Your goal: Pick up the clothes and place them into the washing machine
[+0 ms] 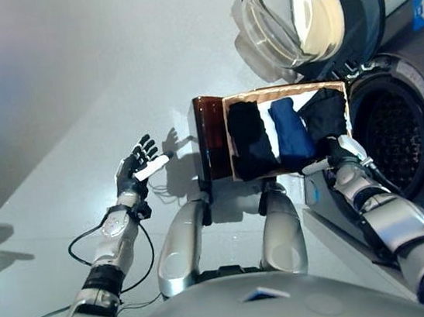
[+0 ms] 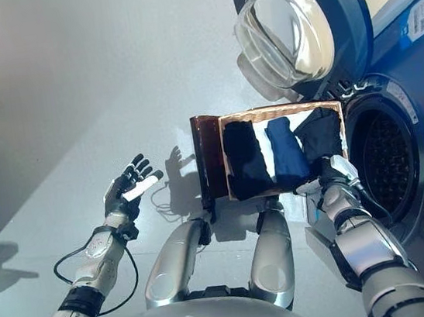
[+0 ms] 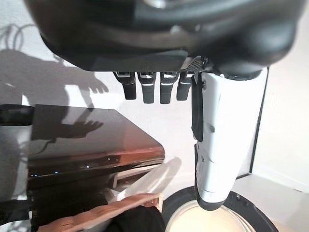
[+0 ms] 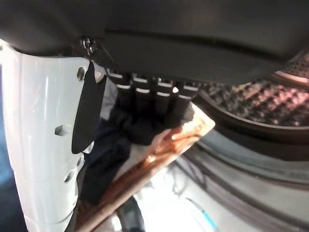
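Right hand [image 2: 329, 170] reaches over the near corner of the basket [image 2: 279, 109], beside the washing machine drum [image 2: 387, 151]; fingers extend onto the dark garment [image 2: 322, 134], fingertips hidden against cloth, so grip cannot be told. Three folded garments in the basket: black garment [image 2: 245, 158] farthest from the drum, blue garment [image 2: 286, 151] in the middle, the dark one nearest. Door [image 2: 296, 26] open. Left hand [image 2: 128, 187] spread, empty, well apart from the basket.
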You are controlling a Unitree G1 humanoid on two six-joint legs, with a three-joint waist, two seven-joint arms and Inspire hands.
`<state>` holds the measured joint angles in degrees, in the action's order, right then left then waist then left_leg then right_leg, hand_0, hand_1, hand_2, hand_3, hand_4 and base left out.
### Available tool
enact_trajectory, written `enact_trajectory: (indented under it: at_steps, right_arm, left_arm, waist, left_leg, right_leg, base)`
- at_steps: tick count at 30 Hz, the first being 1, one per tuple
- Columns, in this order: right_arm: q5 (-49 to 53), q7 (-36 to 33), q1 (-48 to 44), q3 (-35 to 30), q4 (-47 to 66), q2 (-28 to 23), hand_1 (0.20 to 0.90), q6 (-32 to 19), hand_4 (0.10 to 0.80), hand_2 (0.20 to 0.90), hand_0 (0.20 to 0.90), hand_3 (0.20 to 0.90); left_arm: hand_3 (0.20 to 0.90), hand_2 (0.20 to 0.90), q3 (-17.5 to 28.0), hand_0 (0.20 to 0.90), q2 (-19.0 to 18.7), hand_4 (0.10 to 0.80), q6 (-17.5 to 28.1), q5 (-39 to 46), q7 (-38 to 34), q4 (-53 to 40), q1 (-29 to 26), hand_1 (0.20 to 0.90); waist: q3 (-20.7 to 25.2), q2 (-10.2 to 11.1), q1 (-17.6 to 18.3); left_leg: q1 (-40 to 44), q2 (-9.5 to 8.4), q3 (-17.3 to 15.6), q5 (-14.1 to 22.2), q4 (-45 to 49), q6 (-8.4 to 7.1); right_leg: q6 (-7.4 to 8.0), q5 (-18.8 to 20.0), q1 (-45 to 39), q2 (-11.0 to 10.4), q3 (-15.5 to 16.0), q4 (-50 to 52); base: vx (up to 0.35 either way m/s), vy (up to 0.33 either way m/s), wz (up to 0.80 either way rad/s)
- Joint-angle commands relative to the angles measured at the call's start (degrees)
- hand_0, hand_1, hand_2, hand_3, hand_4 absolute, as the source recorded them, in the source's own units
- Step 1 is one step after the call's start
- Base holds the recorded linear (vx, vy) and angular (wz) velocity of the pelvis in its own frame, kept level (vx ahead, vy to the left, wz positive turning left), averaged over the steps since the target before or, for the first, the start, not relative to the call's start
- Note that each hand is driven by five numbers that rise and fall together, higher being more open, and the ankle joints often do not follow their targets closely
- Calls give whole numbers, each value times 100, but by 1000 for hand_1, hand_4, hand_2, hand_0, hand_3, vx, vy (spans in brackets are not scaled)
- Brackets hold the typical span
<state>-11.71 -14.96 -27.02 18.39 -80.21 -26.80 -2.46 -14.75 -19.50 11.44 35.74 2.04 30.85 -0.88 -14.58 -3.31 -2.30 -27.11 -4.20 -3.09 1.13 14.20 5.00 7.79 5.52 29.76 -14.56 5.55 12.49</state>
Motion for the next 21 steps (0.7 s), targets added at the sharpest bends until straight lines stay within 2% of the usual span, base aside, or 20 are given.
enact_trajectory:
  at_steps: [1, 21]
  right_arm:
    - [114, -313, 0, 122, 16, -414, 900, -31, 800, 900, 900, 900]
    - [295, -524, -676, 260, 242, -349, 900, -51, 800, 900, 900, 900]
  left_arm:
    - [900, 900, 118, 900, -238, 800, 277, 42, -2, -495, 268, 900]
    - [900, 900, 183, 900, -306, 800, 255, 124, -137, -630, 338, 900]
  waist:
    - [218, 179, -12]
    - [154, 159, -64]
  left_leg:
    - [103, 113, 17, 473, 148, -411]
    - [-23, 124, 56, 364, 139, -445]
  right_leg:
    - [104, 253, -158, -181, -40, -210]
    - [86, 261, -68, -165, -2, -151]
  base:
    - [5, -11, -7]
    - [-5, -3, -1]
